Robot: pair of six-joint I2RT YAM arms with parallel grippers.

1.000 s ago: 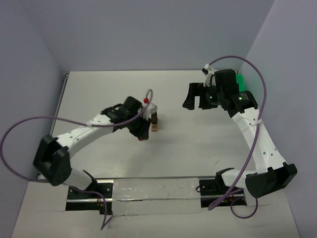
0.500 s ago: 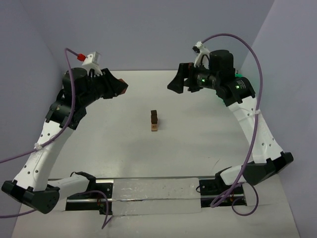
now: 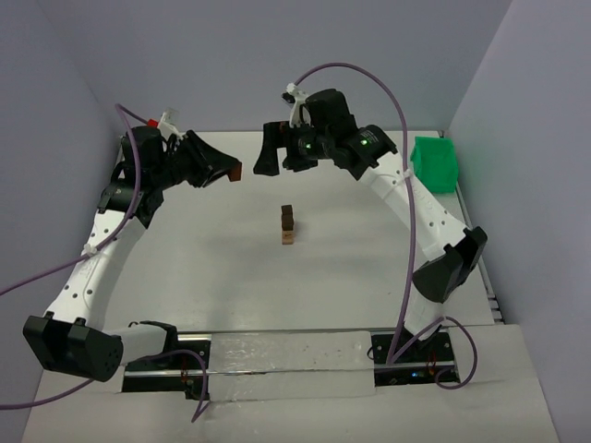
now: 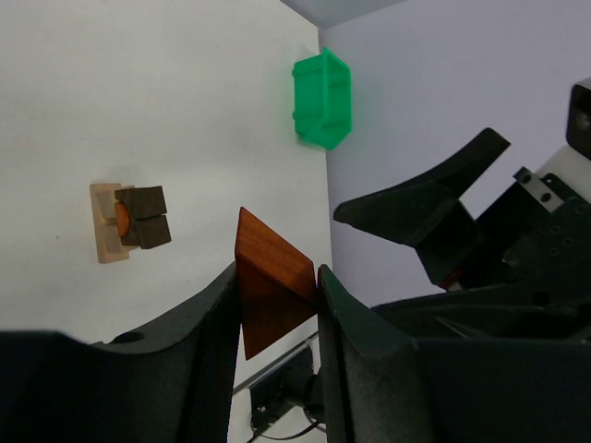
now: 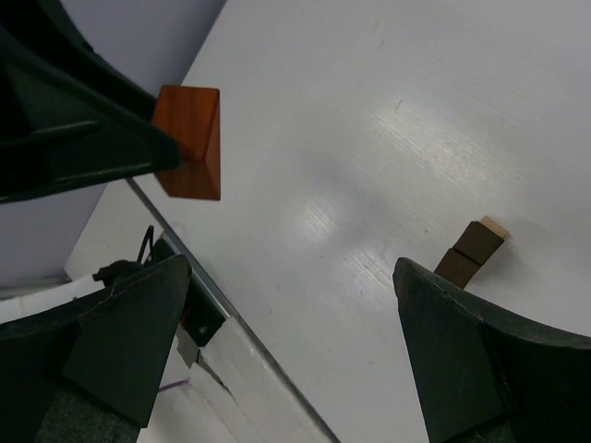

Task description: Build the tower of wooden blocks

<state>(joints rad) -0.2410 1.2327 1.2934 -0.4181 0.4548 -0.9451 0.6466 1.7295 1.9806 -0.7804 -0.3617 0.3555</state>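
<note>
The left end effector [image 3: 227, 172] is clamped narrow on a reddish-brown triangular wedge [image 4: 271, 288], raised over the far left part of the desk [image 3: 369, 277]. The wood block tower [image 3: 289, 225] stands near the middle of the desk, well apart from both arms: a narrow stack with a tan piece at the bottom and dark blocks on top.

The main risk is the wedge itself. Much of it sticks out past the fingers, so it could twist in the grip or slip free, and a drop onto the desk could send it into the stack. Seating a wedge on so small a top looks unforgiving. If it lands off centre or tilted, or the fingers brush the dark blocks on release, the tower would likely topple.

The right end effector [image 5: 288, 268] is spread wide and empty, hovering near the wedge and facing it. If a handover is intended, closing late or on a sloped face could knock the piece loose, and the two arms could collide.

A green bin [image 3: 435, 163] sits at the right edge near the far corner, out of the way. Purple cables [image 3: 365, 74] loop above the arms. Nothing lies between the wedge and the tower.
</note>
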